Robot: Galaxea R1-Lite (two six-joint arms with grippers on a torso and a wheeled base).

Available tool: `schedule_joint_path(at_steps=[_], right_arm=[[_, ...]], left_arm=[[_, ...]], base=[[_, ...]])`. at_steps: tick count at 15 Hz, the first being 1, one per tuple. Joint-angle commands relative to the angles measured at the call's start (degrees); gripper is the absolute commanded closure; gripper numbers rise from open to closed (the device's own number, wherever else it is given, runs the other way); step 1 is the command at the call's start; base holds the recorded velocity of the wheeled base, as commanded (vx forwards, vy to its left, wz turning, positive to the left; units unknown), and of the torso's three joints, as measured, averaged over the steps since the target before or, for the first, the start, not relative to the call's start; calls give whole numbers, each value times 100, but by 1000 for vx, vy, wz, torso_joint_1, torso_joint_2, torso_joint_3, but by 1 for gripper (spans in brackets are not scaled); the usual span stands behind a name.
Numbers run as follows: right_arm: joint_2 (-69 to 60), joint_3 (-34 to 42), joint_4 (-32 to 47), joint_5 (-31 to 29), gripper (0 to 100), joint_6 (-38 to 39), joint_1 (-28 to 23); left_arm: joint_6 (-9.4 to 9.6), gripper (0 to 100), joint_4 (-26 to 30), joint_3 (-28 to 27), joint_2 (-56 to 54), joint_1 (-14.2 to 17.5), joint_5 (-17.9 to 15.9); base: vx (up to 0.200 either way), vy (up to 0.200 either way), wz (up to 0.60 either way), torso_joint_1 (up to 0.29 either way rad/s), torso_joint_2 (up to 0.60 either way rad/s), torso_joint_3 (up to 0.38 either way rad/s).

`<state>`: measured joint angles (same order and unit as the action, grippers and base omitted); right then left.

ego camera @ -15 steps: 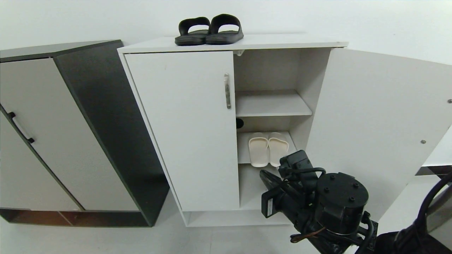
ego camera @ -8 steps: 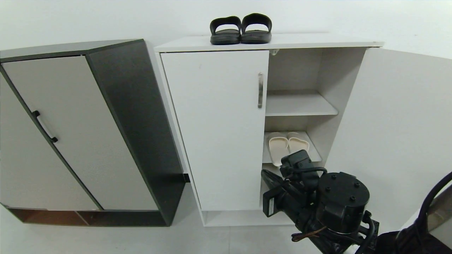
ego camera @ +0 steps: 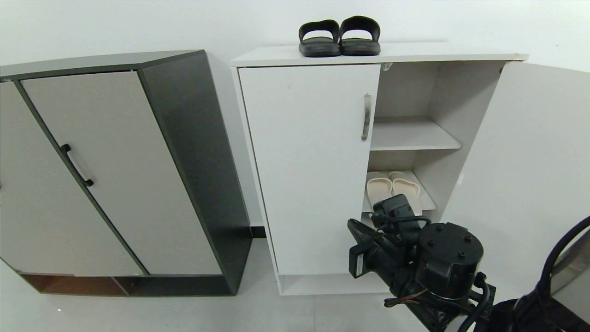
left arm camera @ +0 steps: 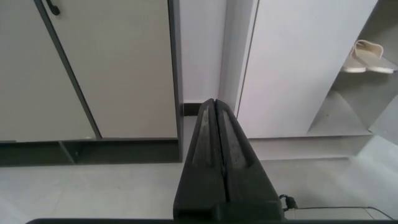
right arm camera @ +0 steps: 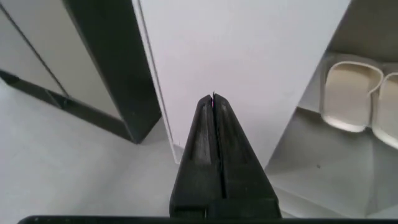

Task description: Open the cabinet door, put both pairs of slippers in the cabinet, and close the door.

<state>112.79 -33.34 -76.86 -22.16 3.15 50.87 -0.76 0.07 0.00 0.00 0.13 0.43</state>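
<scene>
Clearly, the task is only half done. The white cabinet (ego camera: 378,51) has its right door (ego camera: 530,152) swung wide open and its left door (ego camera: 313,161) shut. The cream slippers (ego camera: 392,186) lie side by side on the shelf below the upper shelf (ego camera: 412,133), toes inward. I think they are pushed deep enough for the door to pass them later. The black slippers (ego camera: 339,37) are not yet inside. They stand as a pair on the top board, near its back edge, well above both arms.

The right gripper (right arm camera: 213,98) has its two fingers pressed flat together and holds nothing. It hangs low before the open side, just in front of the cream pair, and points toward the left door. The left gripper (left arm camera: 215,101) is equally pressed together and empty, kept low near the floor (left arm camera: 124,186). I judge that nothing is carried because the next pair needs a reach upward first.

From the head view one learns the whole layout: the black pair on top, the open door, and the dark cabinet (ego camera: 115,161) standing beside the white one. The right wrist view adds a close look at the meeting fingers and at the heels of the cream pair. The left wrist view gives the narrow gap between the two cabinets down at the floor.
</scene>
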Motion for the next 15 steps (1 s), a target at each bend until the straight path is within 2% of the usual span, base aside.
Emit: schedule_joint_path(at_steps=[1,4,15], right_arm=[[77,117,-233,177,100,2,-33],[103,548,-901,942,100,-16,-271],[340,610,-1112,968,100,-271,-315]], left_arm=[[-4,100,1,0,0,4,1],[-4,100,1,0,9,4,1],[-4,100,1,0,0,4,1]], base=[[0,0,0,0,0,0],[0,0,0,0,0,0],[0,0,0,9,-16,-3]])
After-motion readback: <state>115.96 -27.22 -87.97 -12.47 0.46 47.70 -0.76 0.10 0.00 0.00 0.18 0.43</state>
